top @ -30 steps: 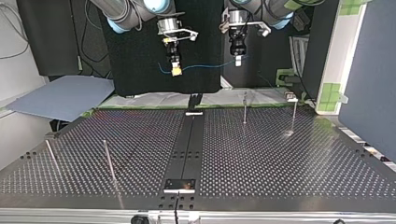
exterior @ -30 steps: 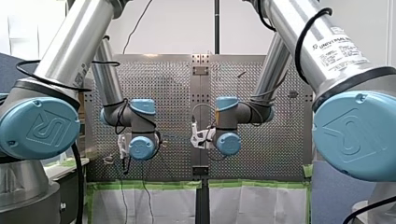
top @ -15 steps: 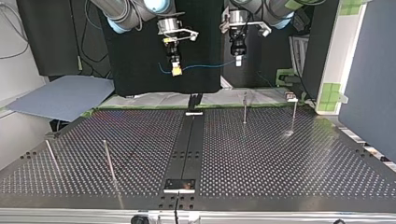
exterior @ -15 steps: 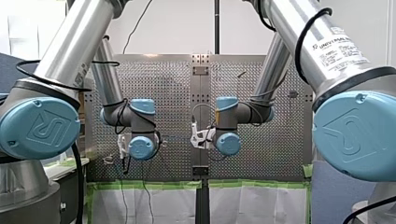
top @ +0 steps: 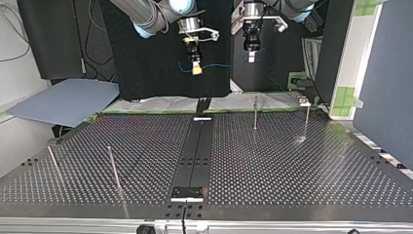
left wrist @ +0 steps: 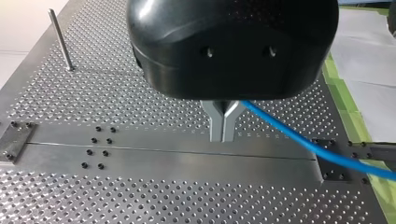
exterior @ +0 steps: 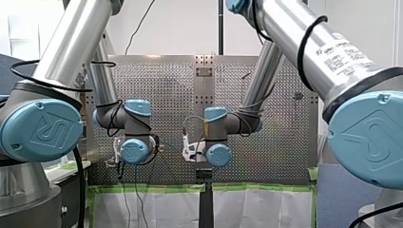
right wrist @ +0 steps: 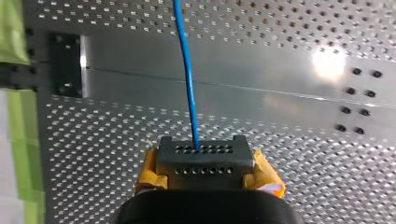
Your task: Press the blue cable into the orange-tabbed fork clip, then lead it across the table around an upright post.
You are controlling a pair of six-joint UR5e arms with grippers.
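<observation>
**As both arms slide sideways, the cable rides high and unclipped**

Where the counter [top: 292, 170] lies nearest the top view's camera, a small plate [top: 187, 193] sits at the foot of the dark centre strip [top: 197, 146]. 2 upright posts [top: 113, 168] stand at that view's left. Further back, 2 far posts [top: 255, 112] stand at the right, close to the far edge. A little fitting just beside the outer one is too small to read. I cannot call it the fork clip, and no orange tab is plain in any view.

Beyond the far edge, well above the counter, the blue cable [top: 216, 65] hangs in the air between the 2 arms. My right arm's fingers [top: 197, 70], yellow-padded, are clamped on it. The right wrist view shows the cable running straight ahead out of the closed pads. My left arm's fingers [top: 251, 56] are pinched together on it too. In the left wrist view the cable leaves the metal tips sideways, clear of the counter below.

Over the last half second both sets of fingers have shifted toward the top view's right and slightly upward. The right arm has moved further than the left, so the span of cable between them is now shorter.

This looks like a carrying move, not a pressing one. The cable touches neither clip nor post, so both steps of the task appear not yet begun. The shortened span probably needs drawing taut again before it can be pushed into a fork.
</observation>
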